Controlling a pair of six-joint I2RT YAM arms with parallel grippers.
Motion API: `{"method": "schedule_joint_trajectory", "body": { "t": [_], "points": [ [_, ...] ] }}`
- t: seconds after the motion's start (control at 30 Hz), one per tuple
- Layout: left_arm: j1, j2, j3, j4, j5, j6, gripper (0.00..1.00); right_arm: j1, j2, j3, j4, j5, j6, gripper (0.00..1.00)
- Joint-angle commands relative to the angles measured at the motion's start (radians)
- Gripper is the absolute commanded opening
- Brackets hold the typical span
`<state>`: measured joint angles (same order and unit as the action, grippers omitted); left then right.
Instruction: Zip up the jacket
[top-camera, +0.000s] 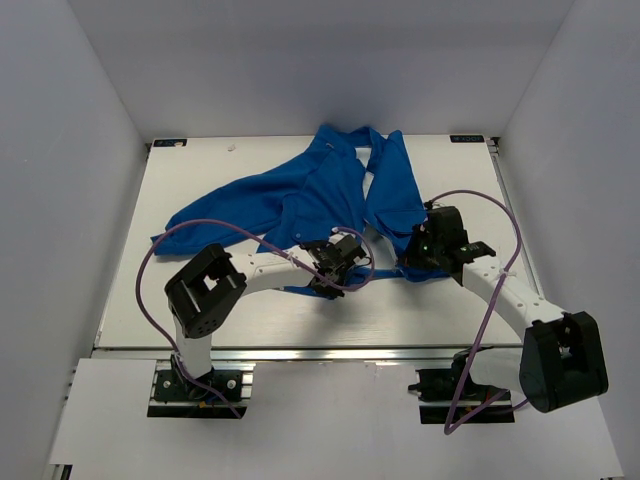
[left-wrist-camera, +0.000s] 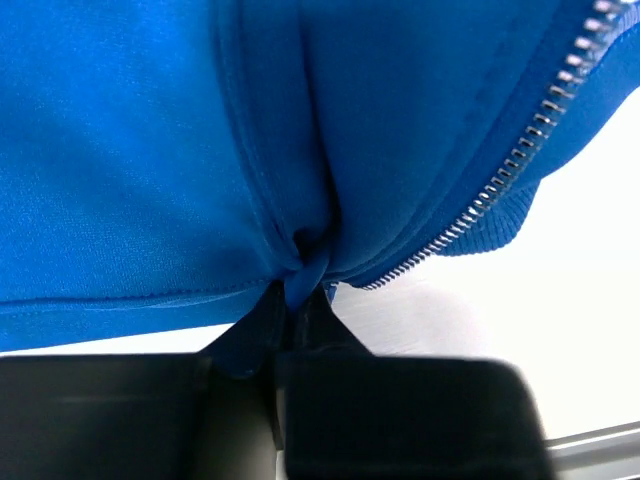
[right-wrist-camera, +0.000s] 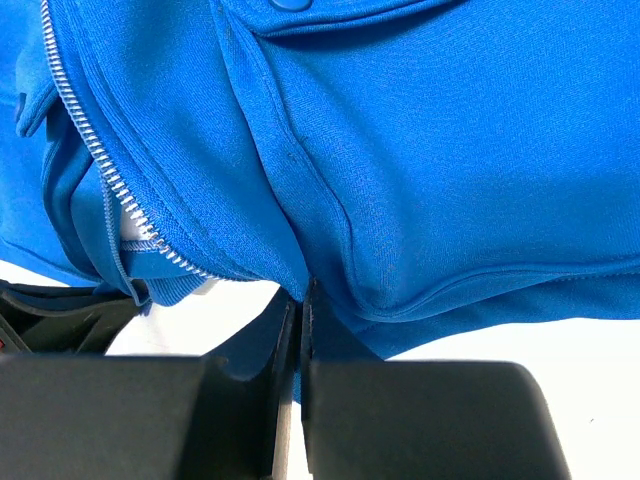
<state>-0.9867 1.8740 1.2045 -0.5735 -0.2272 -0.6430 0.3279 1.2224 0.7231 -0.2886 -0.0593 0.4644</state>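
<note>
The bright blue jacket (top-camera: 330, 190) lies open and rumpled on the table, collar at the far side, hem toward me. My left gripper (top-camera: 338, 268) is shut on a pinch of the hem of the left front panel (left-wrist-camera: 305, 262); the silver zipper teeth (left-wrist-camera: 520, 150) of that side run up to the right. My right gripper (top-camera: 420, 252) is shut on the hem of the right front panel (right-wrist-camera: 330, 290). Its zipper teeth (right-wrist-camera: 100, 165) run down the left of the right wrist view. The two zipper halves are apart.
White walls enclose the table (top-camera: 200, 310) on the left, far and right sides. Purple cables (top-camera: 150, 260) loop over both arms. The jacket's sleeve (top-camera: 200, 215) stretches to the left. A pocket flap with a snap (right-wrist-camera: 290, 8) shows in the right wrist view.
</note>
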Motion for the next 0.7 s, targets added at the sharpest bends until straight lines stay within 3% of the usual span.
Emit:
{"method": "schedule_joint_trajectory", "body": {
  "t": [0.0, 0.17, 0.37, 0.67],
  "points": [
    [-0.009, 0.085, -0.072, 0.005, 0.094, -0.021, 0.02, -0.003, -0.031, -0.010, 0.016, 0.004, 0.002, 0.00],
    [-0.009, -0.013, -0.072, -0.003, 0.115, 0.006, 0.00, -0.003, -0.058, -0.025, 0.023, -0.056, -0.015, 0.00],
    [-0.009, -0.277, -0.054, 0.027, 0.109, 0.034, 0.00, -0.004, -0.129, -0.034, 0.065, -0.143, -0.040, 0.00],
    [-0.007, -0.489, -0.048, 0.221, 0.032, 0.049, 0.00, -0.004, -0.254, -0.090, 0.267, -0.381, -0.040, 0.00]
  ]
}}
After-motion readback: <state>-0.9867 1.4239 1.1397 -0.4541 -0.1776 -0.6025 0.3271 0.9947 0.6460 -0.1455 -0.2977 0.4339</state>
